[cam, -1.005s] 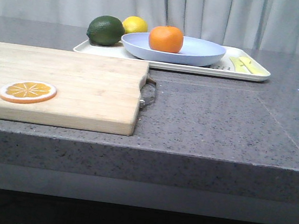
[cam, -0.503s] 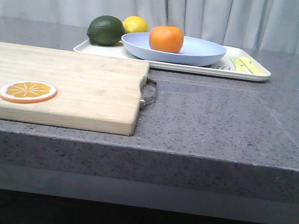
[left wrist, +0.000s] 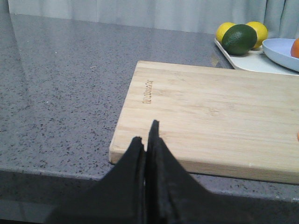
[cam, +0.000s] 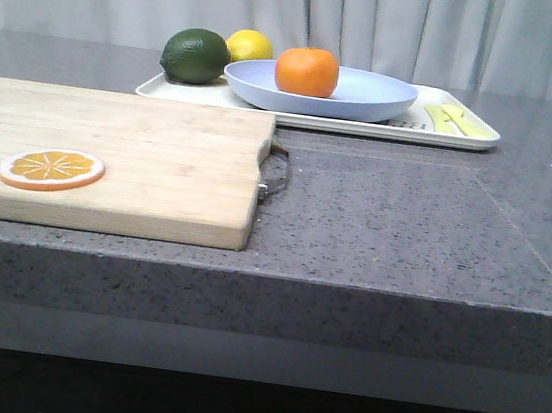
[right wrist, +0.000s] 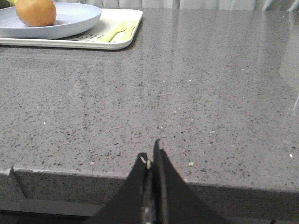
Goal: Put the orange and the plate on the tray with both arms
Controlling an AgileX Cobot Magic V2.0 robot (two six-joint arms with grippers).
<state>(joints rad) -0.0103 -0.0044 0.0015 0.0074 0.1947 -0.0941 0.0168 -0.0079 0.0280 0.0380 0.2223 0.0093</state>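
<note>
At the far side of the desk (cam: 425, 225), the tray (cam: 456, 138) lies flat, long side toward the camera. Plate (cam: 370, 95) sits on the tray, roughly centred. Orange (cam: 307, 71) rests in the plate, left of the plate's middle in the front view. On the tray's left end, beside the plate: a lime (cam: 195, 56) in front, a lemon (cam: 249, 45) behind it; the left wrist view shows two yellow fruits there, one each side of the lime. Pale yellow-green pieces (cam: 456, 120) lie on the tray's right end, too small to identify.

Board (cam: 121, 157) covers the near left of the desk, its far edge close to the tray's front rim. Orange slice (cam: 52, 169) lies flat on the board near its front. Metal handle (cam: 275, 171) at the board's right edge.

Left claw (left wrist: 145, 140): fingers pressed together, empty, hanging at the desk's near edge just before the board's near corner. Orange, plate and tray are well apart from it, across the board.

Right claw (right wrist: 150, 158): fingers together, nothing between them, at the desk's near edge over bare stone. Tray, plate and orange lie well apart from it, at the far side.

Neither claw shows in the front view.
</note>
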